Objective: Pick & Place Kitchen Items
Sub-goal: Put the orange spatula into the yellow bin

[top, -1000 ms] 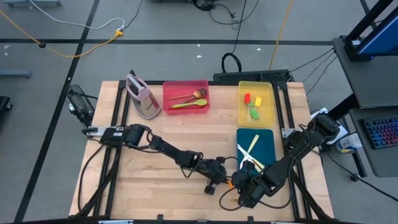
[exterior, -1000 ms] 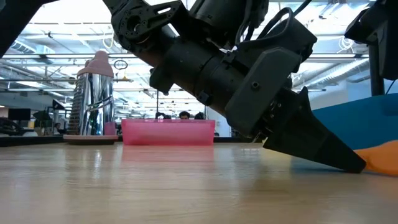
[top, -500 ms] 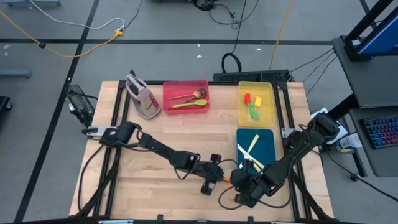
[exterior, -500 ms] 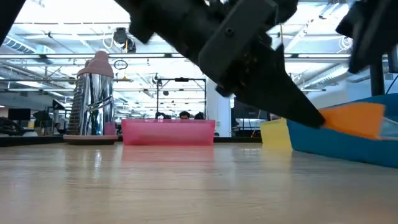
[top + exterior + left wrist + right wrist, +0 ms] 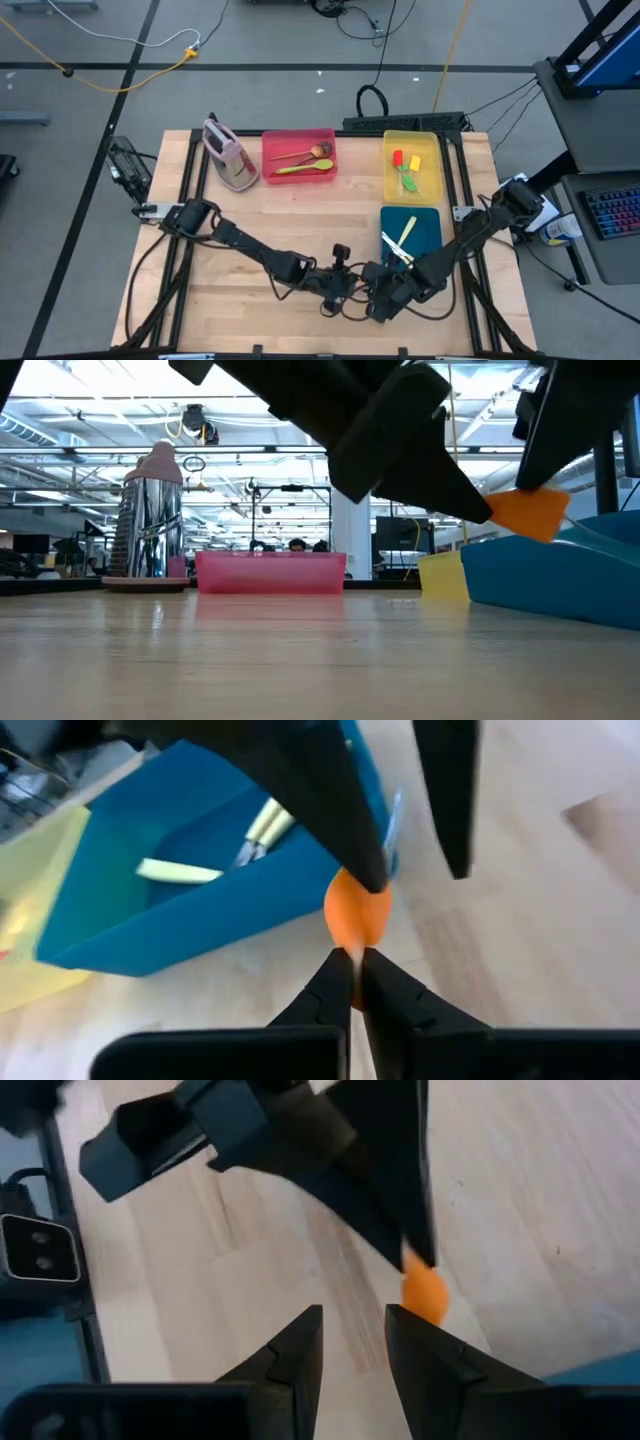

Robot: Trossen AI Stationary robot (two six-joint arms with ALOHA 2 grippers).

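1. My left gripper (image 5: 357, 963) is clamped on the orange-headed spatula (image 5: 357, 916), held at my fingertips above the table (image 5: 250, 225).
2. The blue tray (image 5: 200, 870) lies just beyond it.
3. My right gripper (image 5: 352, 1320) is spread, empty, just beside it.

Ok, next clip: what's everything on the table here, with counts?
Container: one, pink-grey, far left.
Red tray: one, far middle.
Spoons: two, wooden and green, in red tray.
Yellow tray: one, far right.
Spatulas: about three, red, yellow, green heads, in yellow tray.
Blue tray: one, nearer than yellow tray.
Knives: three, cream-handled, in blue tray.
Orange spatula: one, raised beside blue tray.
Left hand: shut on orange spatula.
Right hand: open, close by.
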